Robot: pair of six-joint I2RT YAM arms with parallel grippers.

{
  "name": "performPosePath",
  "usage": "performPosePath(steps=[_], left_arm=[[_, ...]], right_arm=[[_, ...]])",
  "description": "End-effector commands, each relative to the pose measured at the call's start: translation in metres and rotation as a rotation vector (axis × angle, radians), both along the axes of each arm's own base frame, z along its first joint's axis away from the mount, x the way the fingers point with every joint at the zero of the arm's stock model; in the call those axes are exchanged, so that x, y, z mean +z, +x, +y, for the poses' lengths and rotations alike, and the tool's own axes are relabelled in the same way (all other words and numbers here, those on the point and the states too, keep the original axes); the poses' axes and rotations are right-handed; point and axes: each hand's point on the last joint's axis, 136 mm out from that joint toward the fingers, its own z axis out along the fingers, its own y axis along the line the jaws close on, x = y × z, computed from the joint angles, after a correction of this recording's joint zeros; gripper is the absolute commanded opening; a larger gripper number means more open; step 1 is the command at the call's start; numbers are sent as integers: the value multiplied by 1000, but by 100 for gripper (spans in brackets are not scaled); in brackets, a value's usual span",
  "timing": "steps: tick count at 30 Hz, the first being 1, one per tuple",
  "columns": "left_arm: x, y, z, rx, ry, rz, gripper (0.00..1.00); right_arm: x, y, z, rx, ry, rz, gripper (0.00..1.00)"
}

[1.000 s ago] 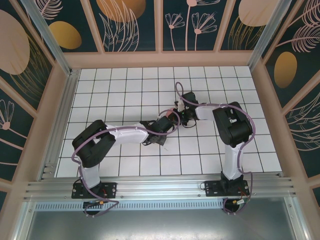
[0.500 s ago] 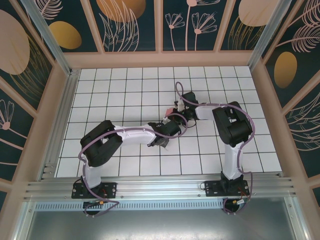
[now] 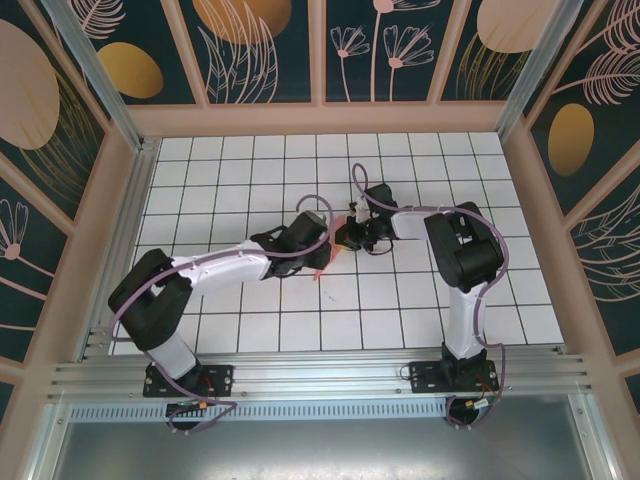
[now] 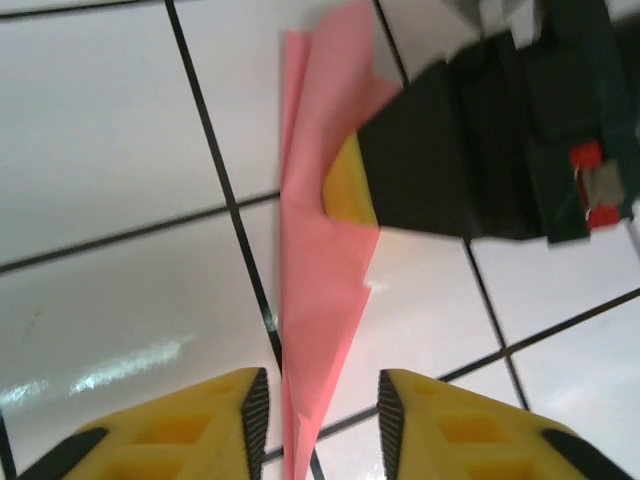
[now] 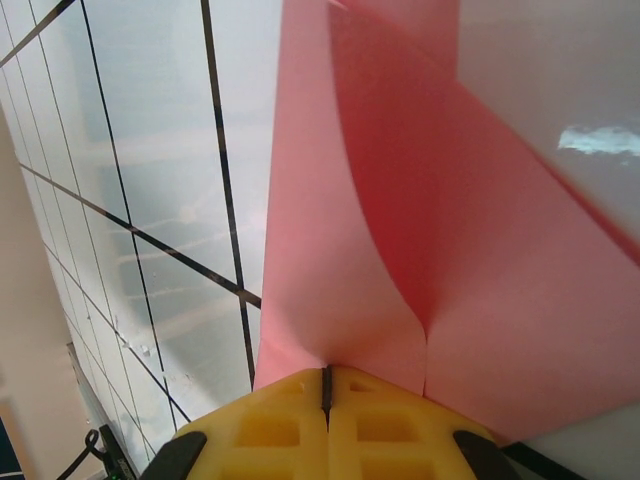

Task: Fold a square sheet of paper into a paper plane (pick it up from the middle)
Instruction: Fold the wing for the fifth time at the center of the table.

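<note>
Tabletop point(image 5: 150, 150): right tool point(image 5: 327, 385) pinches paper plane point(image 5: 480, 300).

**Fig. 1.** Bright, even light from above. Top view: sharp, shadows faint and soft, straight lines slightly bowed at the edges. The 2 wrist views: the glossy counter point(image 4: 100, 120) shows pale glare streaks, the nearest foreground is out of focus, and the pink paper point(image 5: 480, 300) is shaded darker inside its fold.

White tiled floor point(image 3: 250, 330), dark floral wall panels point(image 3: 260, 50), aluminium rail point(image 3: 320, 375).
</note>
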Motion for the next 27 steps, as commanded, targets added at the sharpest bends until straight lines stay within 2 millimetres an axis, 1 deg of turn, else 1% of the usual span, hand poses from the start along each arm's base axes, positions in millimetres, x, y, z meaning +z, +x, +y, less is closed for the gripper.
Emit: performPosePath(steps=[1, 3, 4, 6, 7, 11, 15, 18, 22, 27], left_arm=[[3, -4, -28, -31, -275, 79, 25], [-3, 1, -27, -5, -333, 99, 14], [-6, 2, -26, 1, -367, 111, 11], [-4, 4, -24, 11, -460, 131, 6], [-12, 3, -23, 15, -478, 146, 5], [-20, 1, -22, 29, -537, 177, 5], [-34, -1, -15, 67, -527, 196, 9], [-40, -2, -14, 69, -516, 199, 10], [-47, -5, -14, 68, -513, 215, 8], [-50, -8, -16, 59, -529, 237, 6]], right_arm=[[-48, -17, -18, -22, -126, 101, 3], [-48, -17, -18, -21, -125, 103, 2], [-47, -17, -18, -22, -124, 102, 2], [-46, -17, -17, -21, -122, 100, 2], [-47, -17, -18, -21, -124, 100, 2], [-46, -17, -17, -20, -122, 98, 2], [-45, -17, -17, -19, -120, 96, 2], [-44, -17, -17, -19, -118, 96, 3], [-43, -17, -17, -18, -119, 93, 2], [-43, -16, -17, -20, -119, 93, 2]])
